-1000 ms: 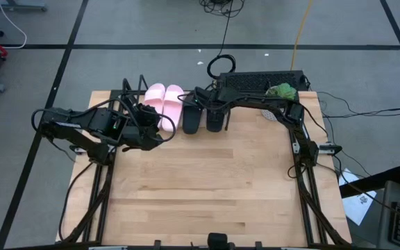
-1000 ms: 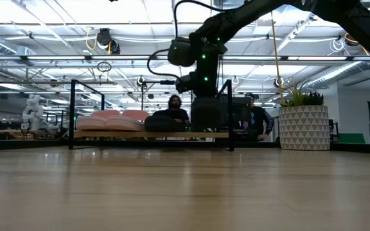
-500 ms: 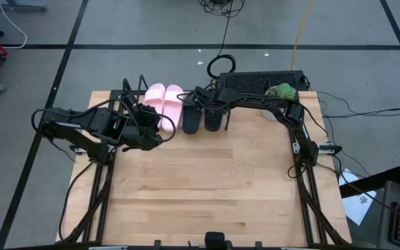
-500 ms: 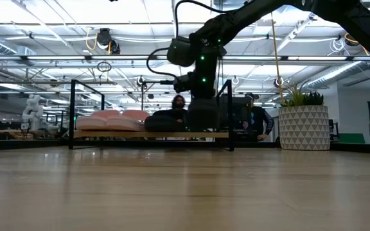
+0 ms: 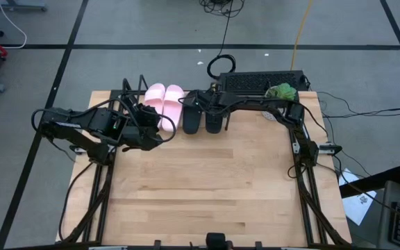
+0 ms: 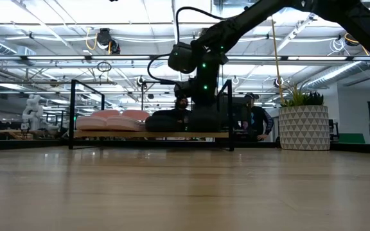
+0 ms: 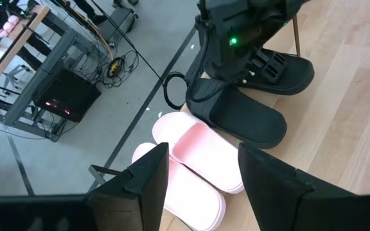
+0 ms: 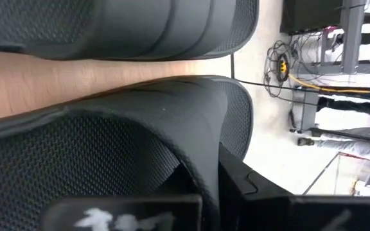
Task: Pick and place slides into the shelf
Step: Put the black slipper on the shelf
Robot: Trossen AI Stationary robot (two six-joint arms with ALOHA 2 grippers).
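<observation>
From above, the right gripper (image 5: pixel 212 111) reaches across the far edge of the light-wood tabletop (image 5: pixel 207 187) and sits on the second black wide-strap slide (image 5: pixel 214 119), which lies beside its black mate (image 5: pixel 192 118) and the light pink pair of slides (image 5: pixel 164 104) on the low light-wood shelf with the thin black wire frame (image 5: pixel 144 97). The left gripper (image 5: pixel 160 130) waits just short of the pink pair's near ends. All four slides appear to be on the board, so the step in hand looks like the last release.

At table height, the right gripper (image 6: pixel 203 102) stands over the black slide (image 6: pixel 204 120), whose sole seems to rest level on the shelf board (image 6: pixel 108 134); the pink slides (image 6: pixel 111 120) lie at the other end.

From the left wrist, the two dark fingers (image 7: pixel 149 179) stand well apart and hold nothing, with the pink slides (image 7: pixel 194 160) between and just beyond them.

From the right wrist, a smooth black strap (image 8: pixel 140 135) fills the space ahead of the fingers; whether they grip it or have let go cannot be told. Done well, the release calls for opening fully and lifting straight up, so neither finger snags the strap or nudges the neighbouring slide.

No brand, label or legible writing shows in any view.
</observation>
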